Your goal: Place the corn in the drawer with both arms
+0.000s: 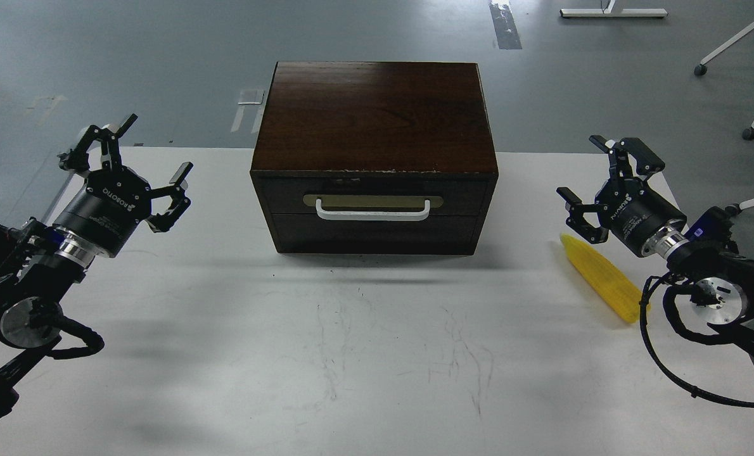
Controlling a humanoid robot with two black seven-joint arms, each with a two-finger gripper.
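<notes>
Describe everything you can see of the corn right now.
The corn is a bright yellow cob that looks like plastic, with a ribbed kernel texture, tapering to a point at its far end. It lies flat on the white table, right of the cabinet, angled diagonally with the point toward the far left. Nothing grips it: the right end effector hangs open just above its pointed end. A black cable crosses its near end.
</notes>
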